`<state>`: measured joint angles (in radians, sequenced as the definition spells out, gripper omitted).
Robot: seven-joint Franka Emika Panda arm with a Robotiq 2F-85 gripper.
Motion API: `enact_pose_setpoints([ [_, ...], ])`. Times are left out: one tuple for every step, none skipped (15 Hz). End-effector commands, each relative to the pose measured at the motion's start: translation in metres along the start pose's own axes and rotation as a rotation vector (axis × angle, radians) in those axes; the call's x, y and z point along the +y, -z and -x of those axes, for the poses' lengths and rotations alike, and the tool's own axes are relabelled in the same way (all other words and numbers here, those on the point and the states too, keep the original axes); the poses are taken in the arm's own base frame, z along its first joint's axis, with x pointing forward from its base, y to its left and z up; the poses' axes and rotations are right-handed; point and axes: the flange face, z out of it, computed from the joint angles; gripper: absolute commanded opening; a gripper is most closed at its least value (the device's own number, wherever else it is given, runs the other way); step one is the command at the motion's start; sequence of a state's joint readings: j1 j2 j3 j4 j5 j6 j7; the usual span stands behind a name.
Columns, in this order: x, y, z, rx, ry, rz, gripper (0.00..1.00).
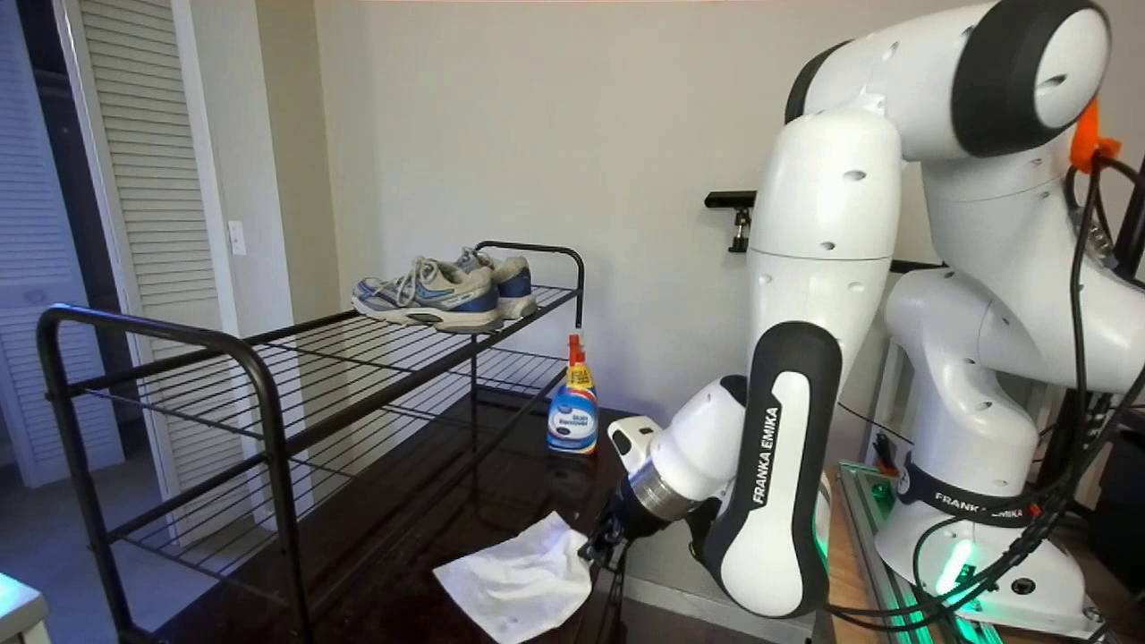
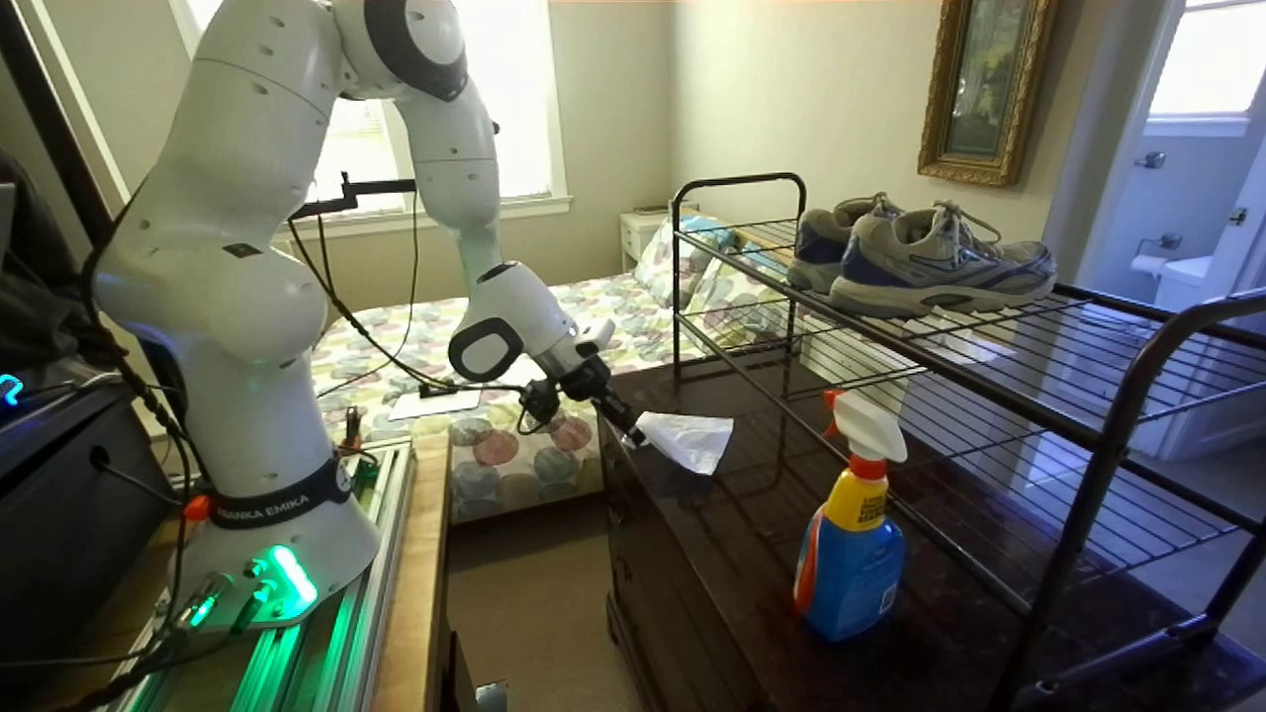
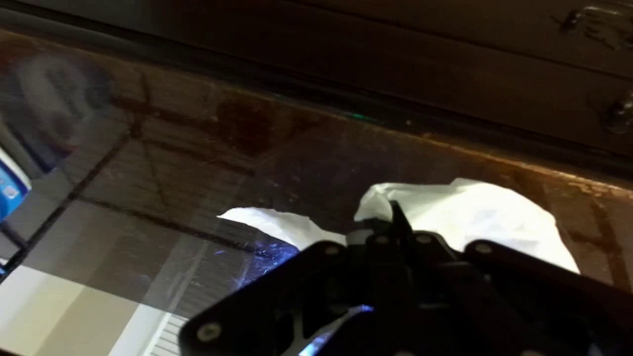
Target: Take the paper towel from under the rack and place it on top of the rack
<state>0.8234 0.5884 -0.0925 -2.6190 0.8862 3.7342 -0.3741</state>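
The paper towel (image 1: 514,581) is a white crumpled sheet low over the dark glossy tabletop, on the robot's side of the rack. It also shows in an exterior view (image 2: 697,442) and in the wrist view (image 3: 489,217). My gripper (image 1: 592,547), also in an exterior view (image 2: 635,433), is shut on one edge of it. In the wrist view, a fold of towel sits between the fingertips (image 3: 388,220). I cannot tell how much of the towel touches the table. The black wire rack (image 1: 277,443) stands beside it, in both exterior views (image 2: 989,387).
Grey-blue sneakers (image 1: 429,300) sit on the rack's top shelf toward one end (image 2: 940,262). A blue spray bottle (image 1: 572,416) stands on the dark table (image 2: 712,534) near the rack (image 2: 851,569). The rack's raised end rails stick up above its shelf.
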Motion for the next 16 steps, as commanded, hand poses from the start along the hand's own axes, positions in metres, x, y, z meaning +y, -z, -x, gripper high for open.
enact_pose_setpoints([
  [0.009,0.054,0.001,0.045,-0.015,0.051,0.00],
  [0.008,0.064,-0.002,0.068,-0.029,0.061,0.00],
  [0.006,0.073,-0.007,0.108,-0.051,0.073,0.00],
  [0.001,0.049,-0.004,0.071,-0.035,0.059,0.01],
  [0.000,0.058,-0.007,0.094,-0.045,0.061,0.01],
  [-0.001,0.064,-0.008,0.104,-0.051,0.059,0.01],
  [0.000,0.066,-0.009,0.106,-0.054,0.057,0.01],
  [0.001,0.067,-0.009,0.106,-0.055,0.058,0.01],
  [0.002,0.067,-0.008,0.105,-0.056,0.059,0.00],
  [0.002,0.077,-0.009,0.075,-0.046,0.008,0.00],
  [0.002,0.089,-0.011,0.056,-0.056,-0.041,0.00],
  [0.001,0.097,-0.009,0.041,-0.042,-0.056,0.00],
  [-0.002,0.110,-0.007,0.035,-0.007,-0.077,0.00],
  [-0.004,0.116,-0.006,0.027,0.011,-0.088,0.00],
  [-0.006,0.123,0.001,0.017,0.046,-0.086,0.00],
  [-0.006,0.128,0.004,0.008,0.064,-0.084,0.00],
])
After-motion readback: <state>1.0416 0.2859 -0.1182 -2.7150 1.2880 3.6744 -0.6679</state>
